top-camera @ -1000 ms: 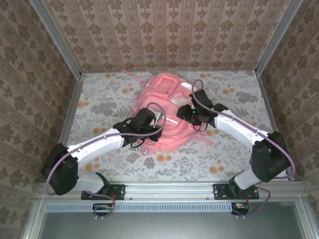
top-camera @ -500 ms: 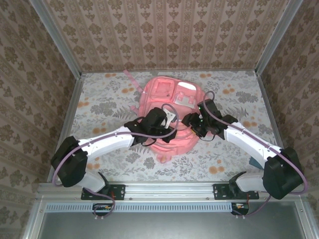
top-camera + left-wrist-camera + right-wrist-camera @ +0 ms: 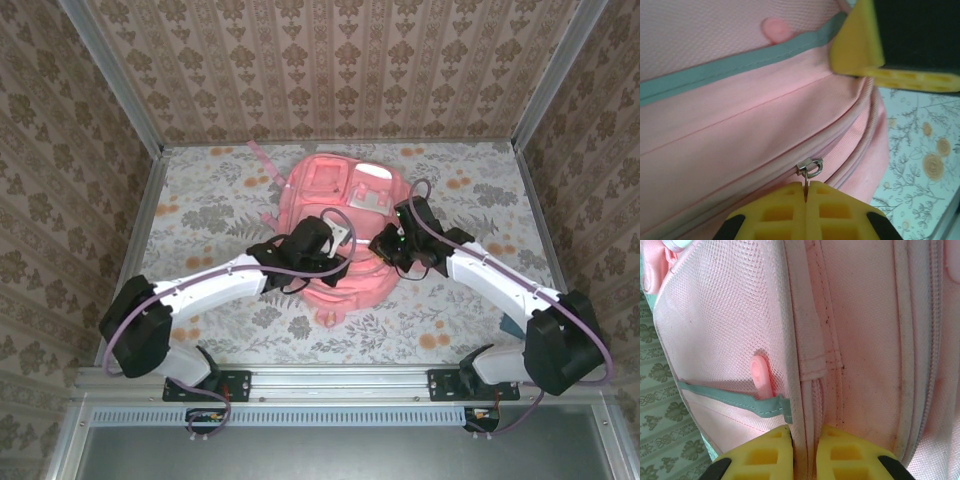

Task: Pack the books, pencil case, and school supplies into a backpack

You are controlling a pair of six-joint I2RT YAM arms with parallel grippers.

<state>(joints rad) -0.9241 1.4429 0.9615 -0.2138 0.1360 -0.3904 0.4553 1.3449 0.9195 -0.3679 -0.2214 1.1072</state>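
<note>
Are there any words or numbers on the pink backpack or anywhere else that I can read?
No text can be read. The white patches on the soft pink fabric backpack are too small to tell if they carry print. Up close, the backpack and its metal zip pull bear no writing.

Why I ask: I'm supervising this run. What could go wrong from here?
1. The left gripper pinches only the tip of the zip pull; it may slip out.
2. The right gripper grips a narrow seam of the backpack; if that slides free, the backpack could drag along instead of unzipping.
</note>
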